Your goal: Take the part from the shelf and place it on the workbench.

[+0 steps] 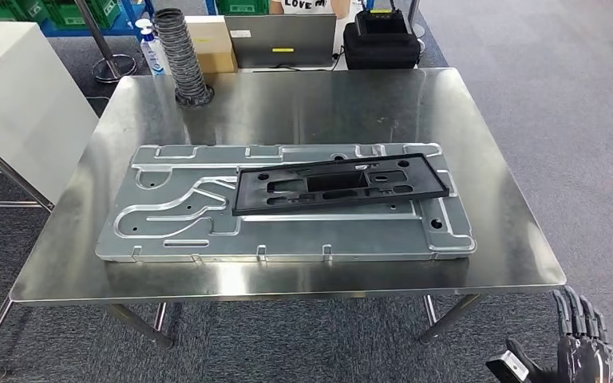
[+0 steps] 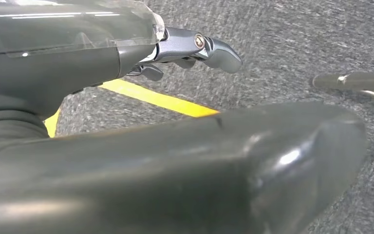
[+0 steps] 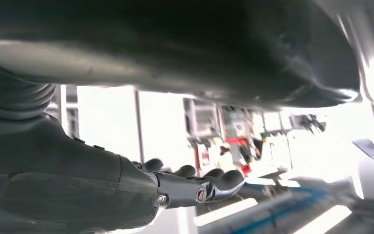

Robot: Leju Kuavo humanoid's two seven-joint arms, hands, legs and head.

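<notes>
Now you see: black part (image 1: 340,183) on silver plate (image 1: 287,203), table (image 1: 287,104) centre | grey carpet (image 1: 543,96) around | right robot hand (image 1: 579,351) empty, fingers apart | left robot hand (image 2: 195,48) empty, fingers apart

My workbench (image 1: 495,263) is a steel-topped table standing on grey carpet. A large stamped metal panel (image 1: 207,231) lies flat across its middle. On the panel's right half rests the part (image 1: 339,185), a long black frame with cut-outs, lying slightly askew, its right end near the panel's right edge. At the table's far left corner a ribbed grey hose (image 1: 182,56) stands upright. Beyond the far edge: a cardboard box (image 1: 211,44), a grey laptop lid (image 1: 285,40), a black case (image 1: 381,40). My right hand (image 1: 579,347) hangs low beside the table's near right corner, fingers apart, holding nothing.
</notes>
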